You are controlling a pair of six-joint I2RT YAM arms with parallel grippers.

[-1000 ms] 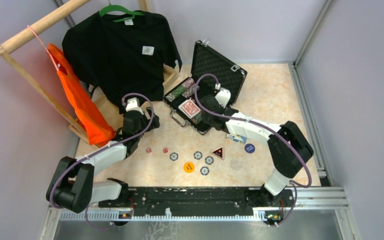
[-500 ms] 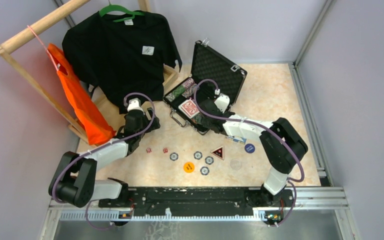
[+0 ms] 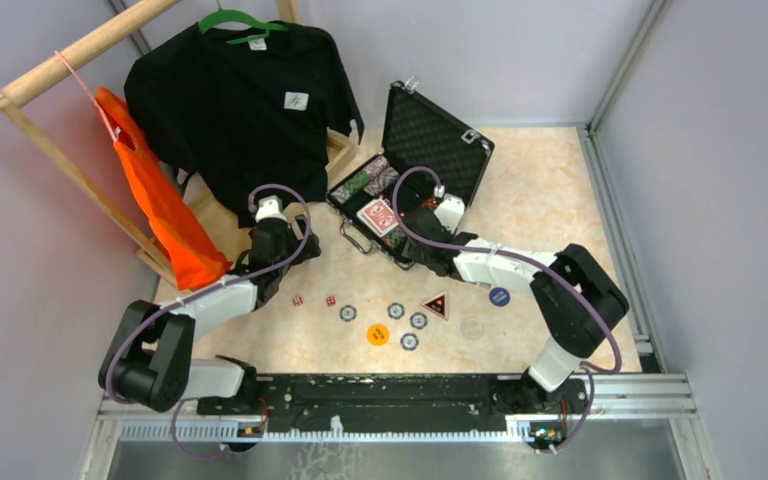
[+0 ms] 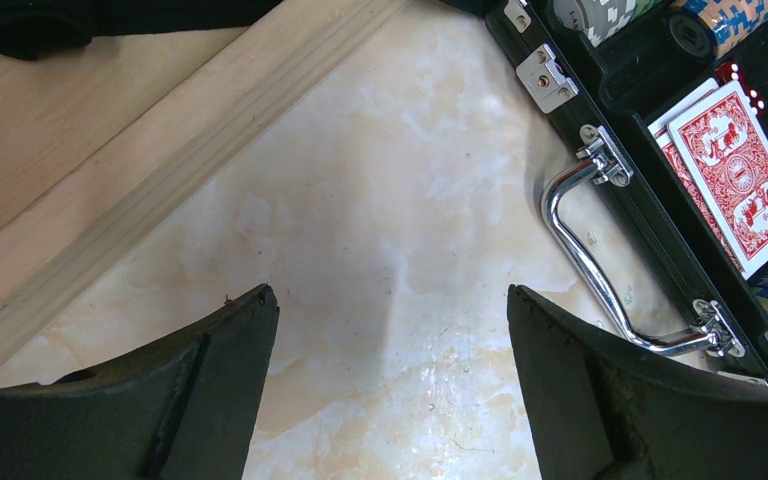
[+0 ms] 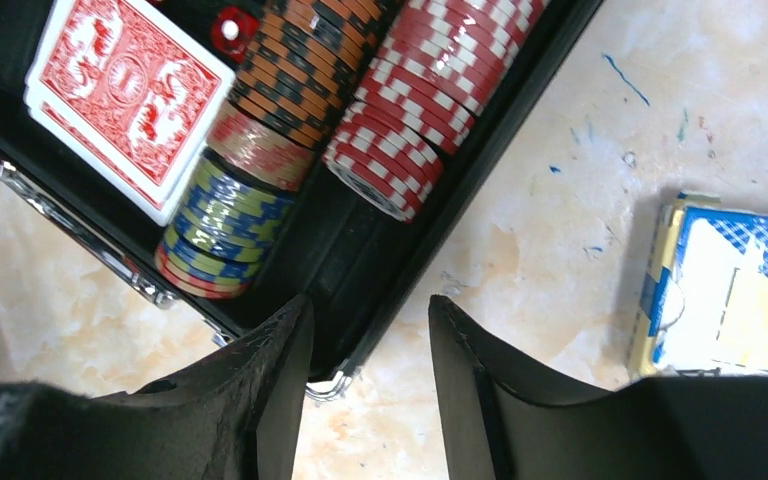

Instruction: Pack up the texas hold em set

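Moved since a second ago: the right gripper has drawn back to the right near corner of the case, which sits open by the far edge of the table, lid upright, cards inside. From above, the left gripper hangs left of the case; dice, loose chips and tokens lie toward the near edge. Left wrist view: fingers spread wide over bare table, holding nothing, the handle to their right, a wooden rail to their left. Right wrist view: fingers stand narrowly apart above the case's corner, nothing between them; rows of chips fill the case, and a blue box lies on the table beside it.
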